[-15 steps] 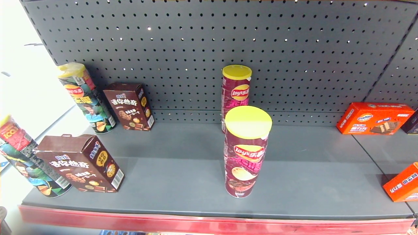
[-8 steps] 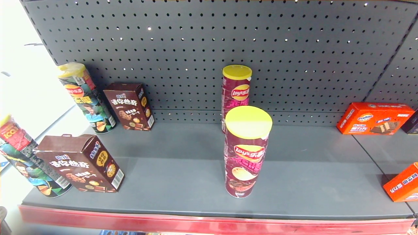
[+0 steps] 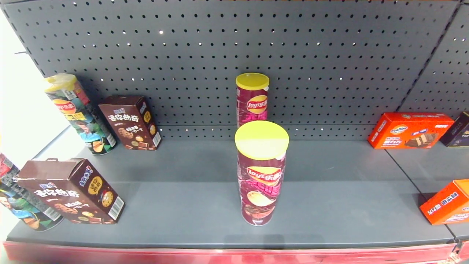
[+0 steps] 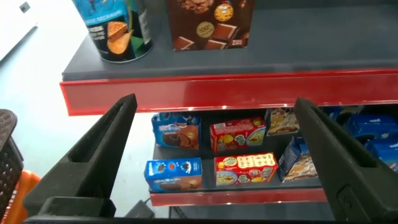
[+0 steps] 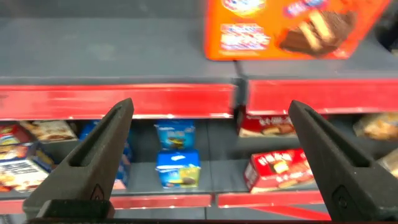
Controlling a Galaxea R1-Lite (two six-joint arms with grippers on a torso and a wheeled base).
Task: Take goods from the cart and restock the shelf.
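Left wrist view: the left claw (image 4: 214, 102) hangs spread and empty, low before the red front edge of the shelf (image 4: 249, 93); the right claw (image 5: 210, 104) likewise, probably ready to fetch more stock. On the shelf a chip can (image 3: 261, 172) stands upright near the front, a twin can (image 3: 252, 97) directly behind it by the pegboard (image 3: 329, 55), labels facing out.

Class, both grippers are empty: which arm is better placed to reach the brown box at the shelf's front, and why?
Left. The open left gripper faces the shelf edge right where the brown box stands; the open right gripper faces the orange box at the shelf's other end.
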